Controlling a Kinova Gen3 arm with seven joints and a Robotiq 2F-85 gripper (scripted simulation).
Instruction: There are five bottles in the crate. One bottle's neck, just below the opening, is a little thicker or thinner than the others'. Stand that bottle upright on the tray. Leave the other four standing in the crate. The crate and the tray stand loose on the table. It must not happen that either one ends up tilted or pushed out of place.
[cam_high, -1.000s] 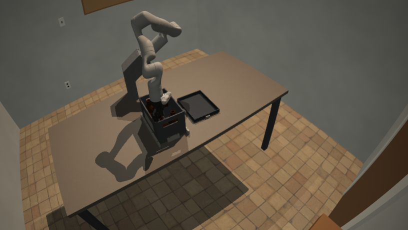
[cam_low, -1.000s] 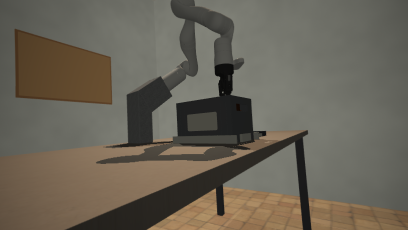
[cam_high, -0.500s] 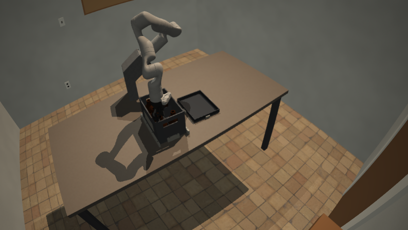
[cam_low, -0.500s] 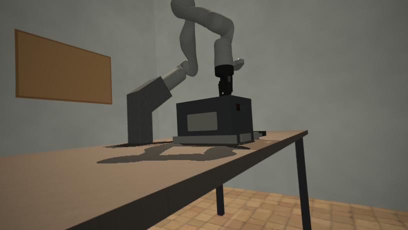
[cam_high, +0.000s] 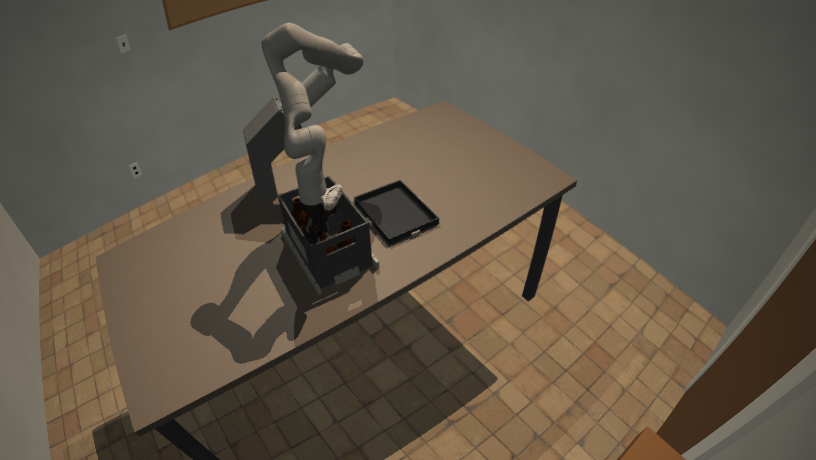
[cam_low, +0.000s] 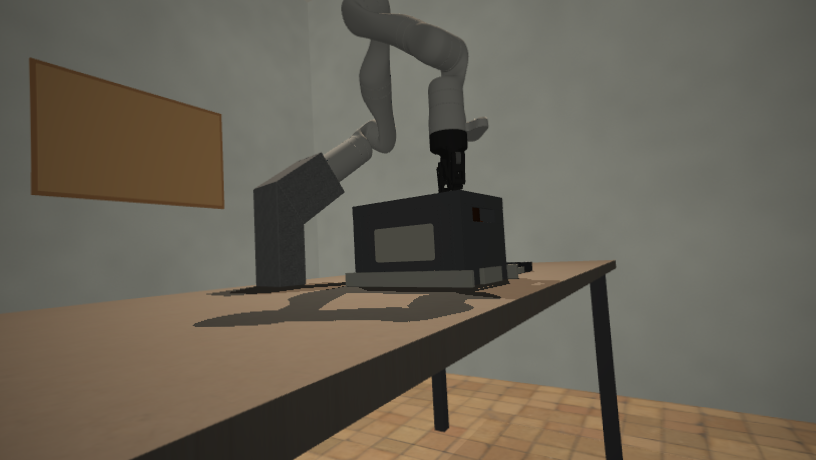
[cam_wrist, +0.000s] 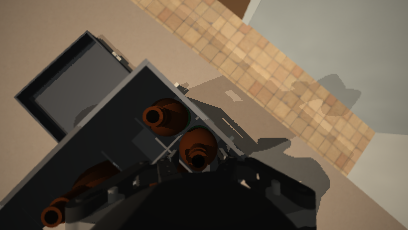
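A dark crate stands on the table with several brown bottles upright in it; their tops show in the top view. In the wrist view, two bottle necks are at the crate's corner and another is at the lower left. My gripper points straight down, with its fingertips at the crate's top rim. It is open, with its fingers spread on either side of the space just below the nearer bottle neck. I cannot tell whether a bottle neck lies between them. The black tray lies empty beside the crate.
The crate rests on a light grey base near the table's front edge. The tray lies close to the crate's side. The arm's grey pedestal stands behind the crate.
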